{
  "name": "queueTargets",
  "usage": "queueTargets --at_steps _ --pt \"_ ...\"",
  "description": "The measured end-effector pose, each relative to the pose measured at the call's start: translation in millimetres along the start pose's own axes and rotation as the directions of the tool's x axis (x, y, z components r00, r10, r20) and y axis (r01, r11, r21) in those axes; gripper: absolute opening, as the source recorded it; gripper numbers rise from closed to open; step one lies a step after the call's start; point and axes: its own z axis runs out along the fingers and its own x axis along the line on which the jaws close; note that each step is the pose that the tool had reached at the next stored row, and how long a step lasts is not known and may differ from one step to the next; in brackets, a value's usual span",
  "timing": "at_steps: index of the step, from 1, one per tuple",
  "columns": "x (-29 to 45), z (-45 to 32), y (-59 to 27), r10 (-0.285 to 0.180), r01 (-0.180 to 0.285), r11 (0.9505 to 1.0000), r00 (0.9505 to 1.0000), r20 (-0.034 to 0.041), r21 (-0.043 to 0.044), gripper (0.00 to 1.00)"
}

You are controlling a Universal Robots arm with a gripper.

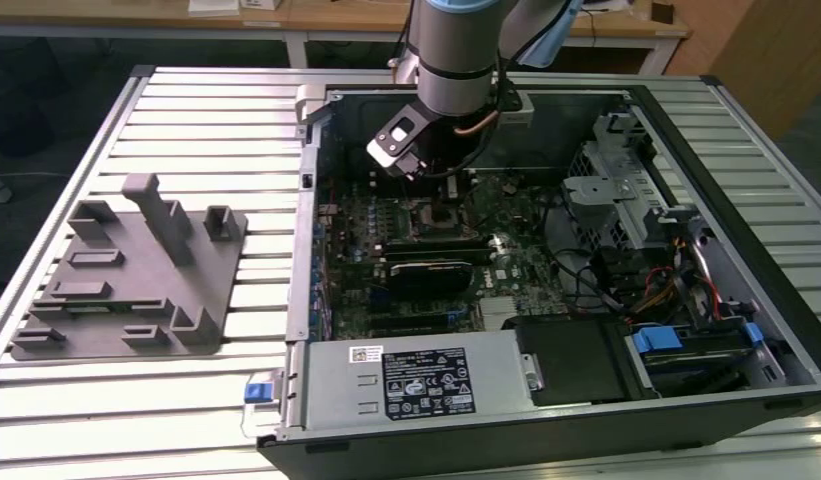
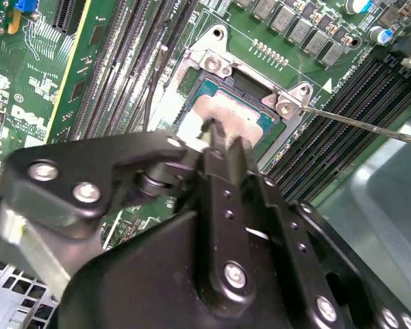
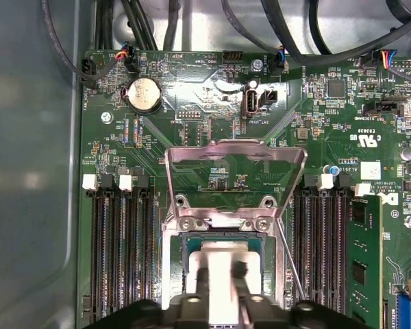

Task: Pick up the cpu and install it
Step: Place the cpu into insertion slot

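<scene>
The cpu lies flat in the motherboard socket, its silvery top plate framed by a green rim; in the second wrist view the cpu sits between the two bracket screws. My gripper hovers straight over it, the two thin black fingers a narrow gap apart with nothing between them. Its fingertips stand just over the chip's top plate, and I cannot tell whether they touch it. In the exterior view the gripper hangs low inside the open computer case over the socket.
The socket's metal load plate is flipped up and its thin lever rod sticks out sideways. Memory slots flank the socket. A grey fixture plate lies on the slatted table at the exterior view's left.
</scene>
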Motion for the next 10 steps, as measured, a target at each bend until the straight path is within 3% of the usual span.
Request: queueTargets --at_steps 3,10 --pt "0.0 -0.1 0.0 0.000 0.000 1.0000 1.0000 0.0000 0.0000 0.12" --pt "-0.1 -0.2 0.0 0.000 0.000 1.0000 1.0000 -0.0001 0.0000 0.11"
